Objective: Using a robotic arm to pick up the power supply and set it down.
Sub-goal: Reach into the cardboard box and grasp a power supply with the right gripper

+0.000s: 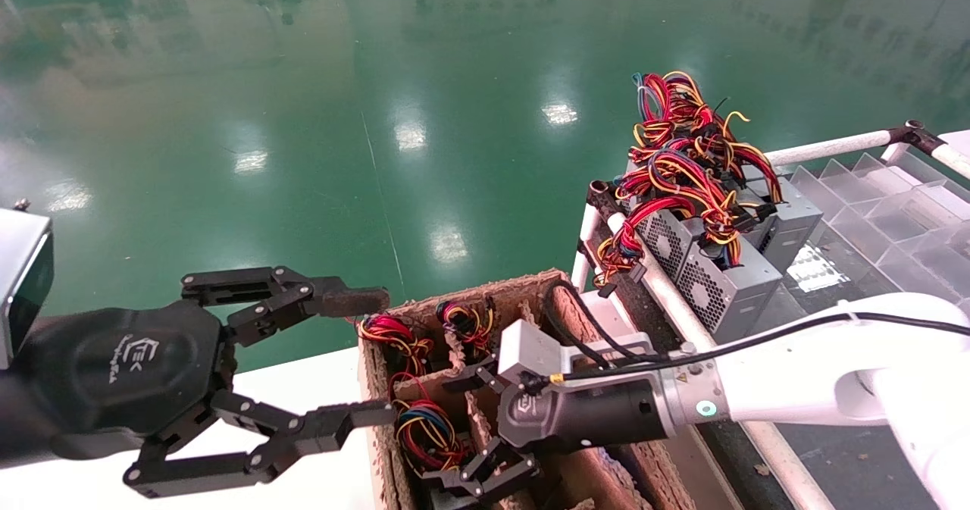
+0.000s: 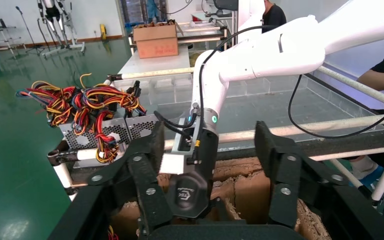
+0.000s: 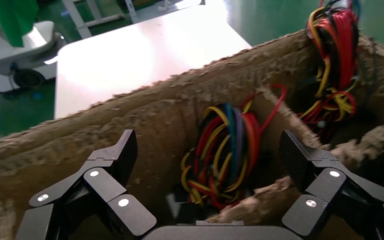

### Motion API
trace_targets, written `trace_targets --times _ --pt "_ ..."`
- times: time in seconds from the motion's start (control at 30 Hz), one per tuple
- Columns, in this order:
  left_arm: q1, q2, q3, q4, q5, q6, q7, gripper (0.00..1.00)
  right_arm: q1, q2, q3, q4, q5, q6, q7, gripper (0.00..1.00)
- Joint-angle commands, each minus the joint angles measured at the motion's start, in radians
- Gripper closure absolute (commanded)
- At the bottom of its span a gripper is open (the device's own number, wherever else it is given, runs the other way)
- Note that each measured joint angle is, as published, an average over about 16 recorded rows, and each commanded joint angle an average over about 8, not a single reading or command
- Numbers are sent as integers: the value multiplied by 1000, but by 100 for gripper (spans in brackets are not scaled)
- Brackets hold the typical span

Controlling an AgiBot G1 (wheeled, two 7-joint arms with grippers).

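The robotic arm point(image 1: 796, 381) is my white right arm with a green light. It reaches down into a torn cardboard box point(image 1: 530, 286). Its right gripper point(image 1: 464, 430) is open with nothing between its fingers. It hangs over a power supply's looped red, yellow and blue wires point(image 1: 426, 428). In the right wrist view the wires point(image 3: 225, 150) lie between the spread fingers point(image 3: 122, 155) of the right gripper point(image 3: 207, 157). That power supply's grey body is hidden in the compartment. My left gripper point(image 1: 375, 356) hovers open beside the box's left wall, holding nothing. The left gripper point(image 2: 210, 150) faces the right wrist.
Several grey power supplies point(image 1: 708, 271) with tangled wires stand on a white-pipe rack point(image 1: 667, 290) behind the box, and these power supplies point(image 2: 125, 127) show in the left wrist view too. Clear divided trays point(image 1: 894, 207) lie at the right. A white table point(image 1: 303, 389) sits under my left gripper.
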Motion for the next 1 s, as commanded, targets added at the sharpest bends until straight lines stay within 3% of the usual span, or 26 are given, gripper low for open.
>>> trace_targets --times 0.03,0.13,0.2,0.53,1.0 --pt "0 0 0 0 0 0 0 0 8 -17 -6 -29 -10 6 -20 51" --pt "0 0 0 0 0 0 0 0 24 -42 -13 -72 -20 7 -48 88" --pt "0 0 0 0 0 0 0 0 34 -55 -17 -97 -24 5 -64 99" --pt "0 0 0 0 0 0 0 0 68 -93 -32 -178 -35 7 -121 100" --pt "0 0 0 0 0 0 0 0 75 -103 -58 -190 -38 25 -156 100"
